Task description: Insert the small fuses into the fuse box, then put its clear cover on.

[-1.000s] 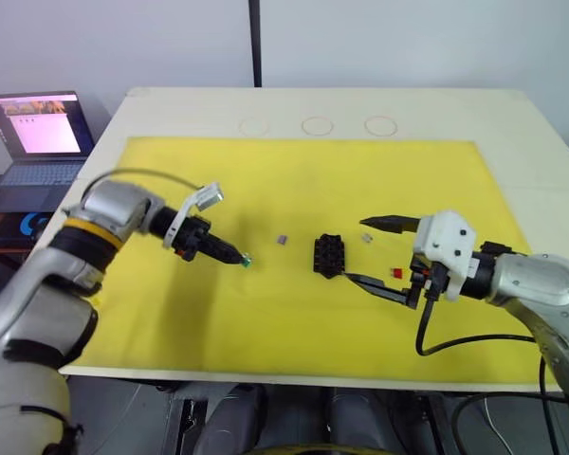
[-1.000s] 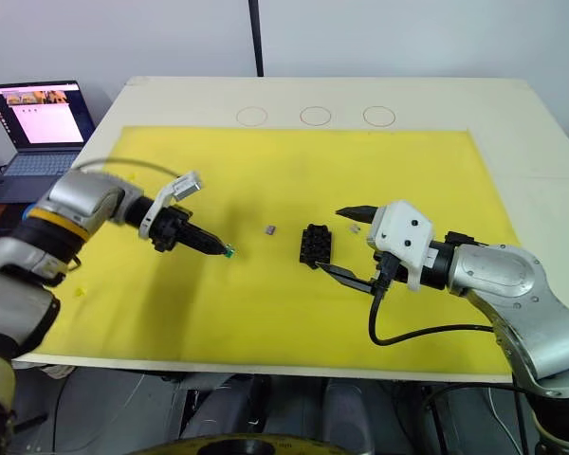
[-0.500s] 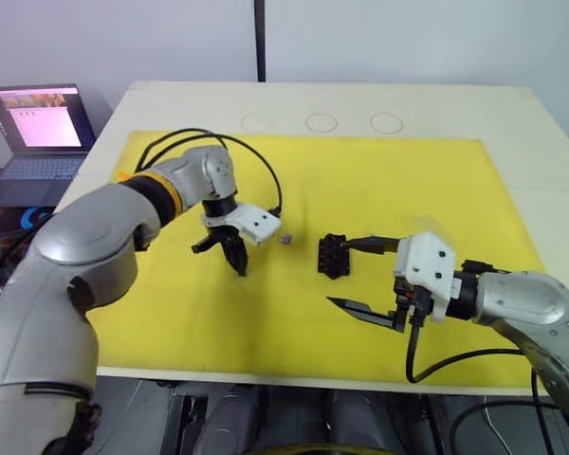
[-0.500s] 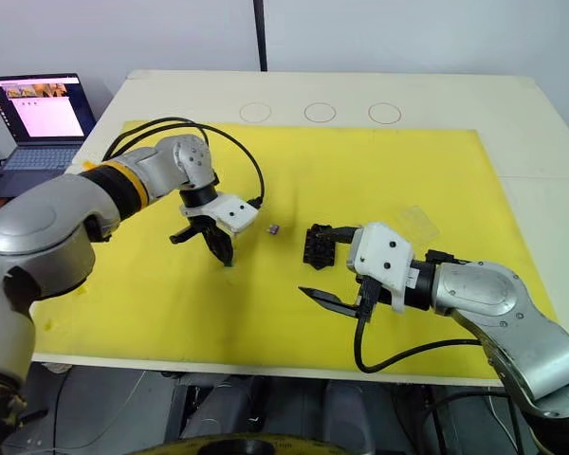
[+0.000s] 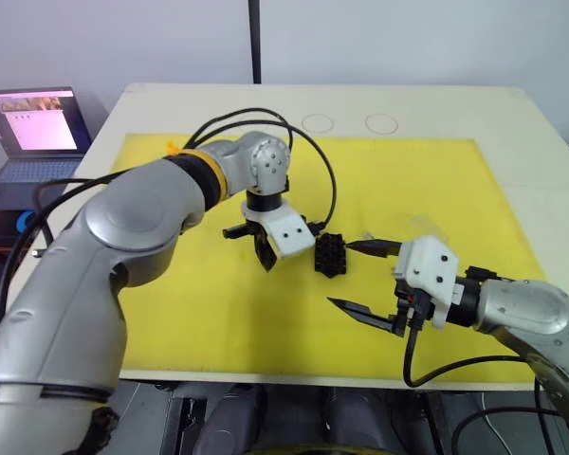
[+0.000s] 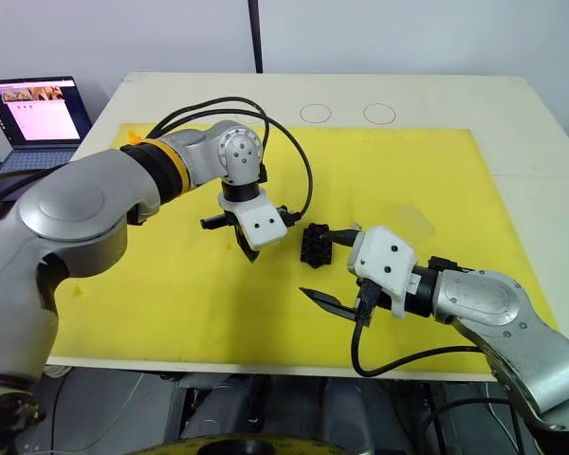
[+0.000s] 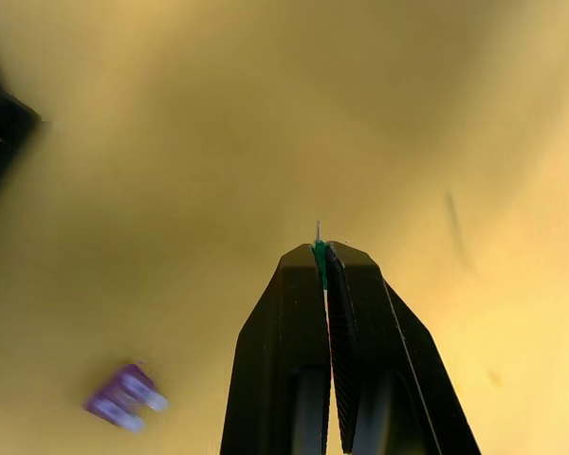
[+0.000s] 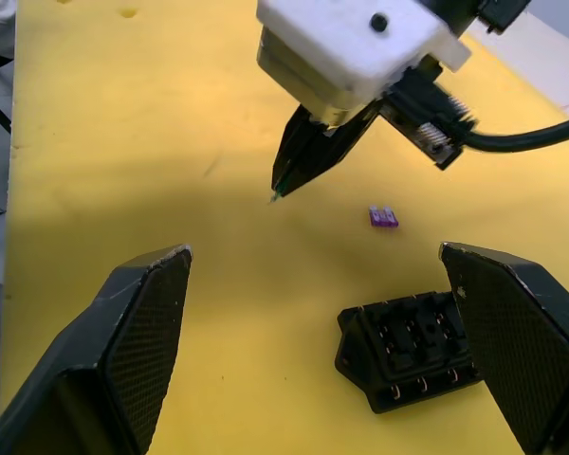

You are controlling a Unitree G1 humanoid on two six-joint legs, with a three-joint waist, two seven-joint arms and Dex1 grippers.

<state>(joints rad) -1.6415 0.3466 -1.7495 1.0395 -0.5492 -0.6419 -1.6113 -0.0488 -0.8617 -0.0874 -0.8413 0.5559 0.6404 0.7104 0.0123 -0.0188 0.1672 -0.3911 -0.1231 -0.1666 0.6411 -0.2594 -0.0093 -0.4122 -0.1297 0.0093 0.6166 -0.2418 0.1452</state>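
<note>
Pinching the green fuse (image 7: 318,254) between closed fingers, your left gripper (image 5: 266,258) has swung in from the mat's left side and now hangs just left of the fuse box (image 5: 330,254), so setting the fuse down on the mat looks next. A purple fuse (image 8: 383,218) lies on the yellow mat (image 5: 408,171) near it. Your right gripper (image 5: 368,281) has shifted slightly left and toward you, jaws wide and empty, beside the box. The clear cover (image 6: 415,217) rests behind it.

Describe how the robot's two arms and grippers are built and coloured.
Both arms are smooth silver-grey shells. The left arm has a yellow-and-black band near the wrist and black cables looping over it. Each wrist ends in a white block carrying the left gripper and right gripper, both with tapered black jaws with ridged inner faces. A black cable hangs below the right arm.
</note>
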